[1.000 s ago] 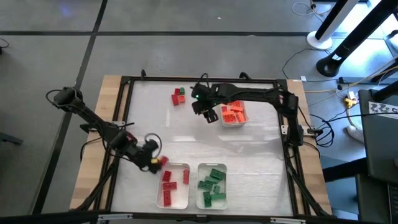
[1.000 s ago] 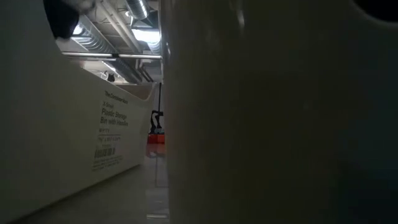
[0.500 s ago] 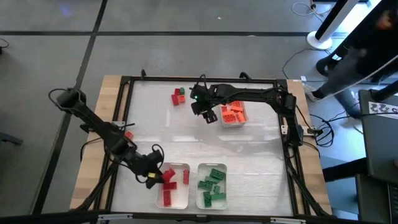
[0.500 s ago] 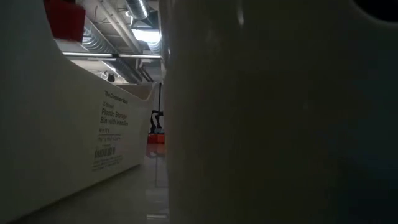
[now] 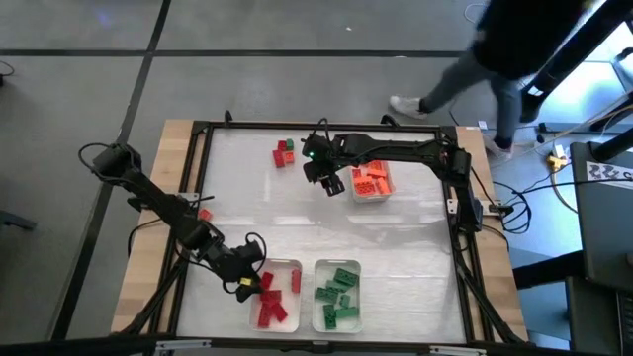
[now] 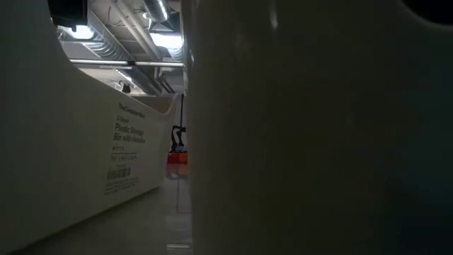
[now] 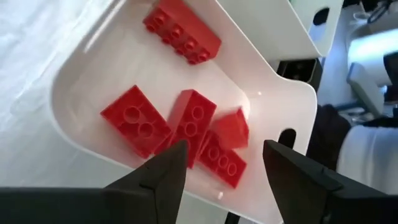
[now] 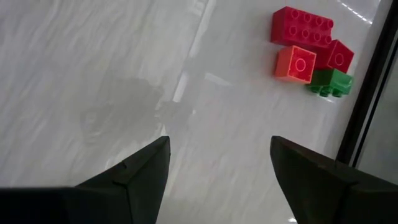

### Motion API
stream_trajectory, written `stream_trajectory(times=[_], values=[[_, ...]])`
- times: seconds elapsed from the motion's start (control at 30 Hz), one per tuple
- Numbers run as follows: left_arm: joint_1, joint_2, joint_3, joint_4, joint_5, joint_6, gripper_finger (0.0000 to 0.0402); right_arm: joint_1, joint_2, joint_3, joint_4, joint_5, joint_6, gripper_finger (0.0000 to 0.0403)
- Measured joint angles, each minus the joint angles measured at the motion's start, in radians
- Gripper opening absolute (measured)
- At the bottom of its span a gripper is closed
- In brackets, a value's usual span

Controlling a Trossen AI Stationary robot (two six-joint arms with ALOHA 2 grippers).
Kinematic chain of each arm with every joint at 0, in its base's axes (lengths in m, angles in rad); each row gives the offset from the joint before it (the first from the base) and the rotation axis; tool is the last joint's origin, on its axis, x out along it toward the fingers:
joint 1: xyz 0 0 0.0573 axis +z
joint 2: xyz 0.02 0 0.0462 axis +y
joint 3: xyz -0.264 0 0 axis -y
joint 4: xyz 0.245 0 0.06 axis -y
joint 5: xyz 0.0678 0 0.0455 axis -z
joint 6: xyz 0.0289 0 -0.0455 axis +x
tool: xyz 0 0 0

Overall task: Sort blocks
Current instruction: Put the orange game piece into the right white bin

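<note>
I'm looking at a pale, glossy table top (image 5: 297,227) inside a black frame (image 5: 203,158), wood edge showing at frame left, grey floor all round. A person (image 5: 495,49) walks past at upper right of the high view, well off the table. Low view is blocked by white tray walls close to the lens; only ceiling pipes and a strip of room show thru the gap.

Left gripper (image 5: 247,285) sits at the lower-left of the high view, over the left edge of the red tray (image 5: 297,314). In its wrist view the fingers (image 7: 165,177) stand apart w/ nothing between them; red blocks (image 7: 186,124) lie loose in the tray under them. Green tray (image 5: 318,265) is just beside it on the right w/ green blocks (image 5: 338,292).

Right gripper (image 5: 318,170) hangs near top centre, just left of the orange tray (image 5: 388,183) holding orange blocks (image 5: 368,180). Its fingers (image 8: 134,177) are spread wide, empty, over bare table.

Unsorted cluster (image 5: 284,152) remains at upper centre-left: in the right wrist view a long red block (image 8: 301,28), an orange block (image 8: 296,64), a small red one (image 8: 339,56) and a green block (image 8: 331,82), all touching, close to the black frame bar (image 8: 367,99).

Mid table is open; trays crowd the lower edge.
</note>
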Motion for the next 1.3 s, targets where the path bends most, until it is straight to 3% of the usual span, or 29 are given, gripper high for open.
stream_trajectory(times=[0.23,0.37,0.57,0.77,0.97,1.1,1.3], values=[[0.027,-0.025,0.0,-0.022,0.109,0.031,0.0187,0.0,0.0,0.0,-0.004,0.0,0.0,0.0276],[0.052,-0.093,0.0,-0.109,0.118,0.019,0.0181,0.0,0.0,0.0,-0.019,0.0,0.0,0.0276],[0.104,-0.232,0.0,-0.372,0.11,-0.011,0.0173,0.0,0.0,0.0,-0.037,0.0,0.0,0.0276],[0.151,-0.355,0.0,-0.709,0.102,-0.154,0.0172,0.0,0.0,0.0,-0.054,0.0,0.0,0.0276],[0.165,-0.386,0.0,-0.923,0.061,-0.276,0.0172,0.0,0.0,0.0,-0.055,0.0,0.0,0.0276],[0.165,-0.38,-0.016,-0.952,-0.031,-0.276,0.0172,0.0,0.0,0.0,-0.055,0.0,0.0,0.0276],[0.19,-0.38,-0.077,-0.938,-0.045,-0.336,0.0172,0.0,0.0,0.0,-0.057,0.0,0.0,0.0276]])
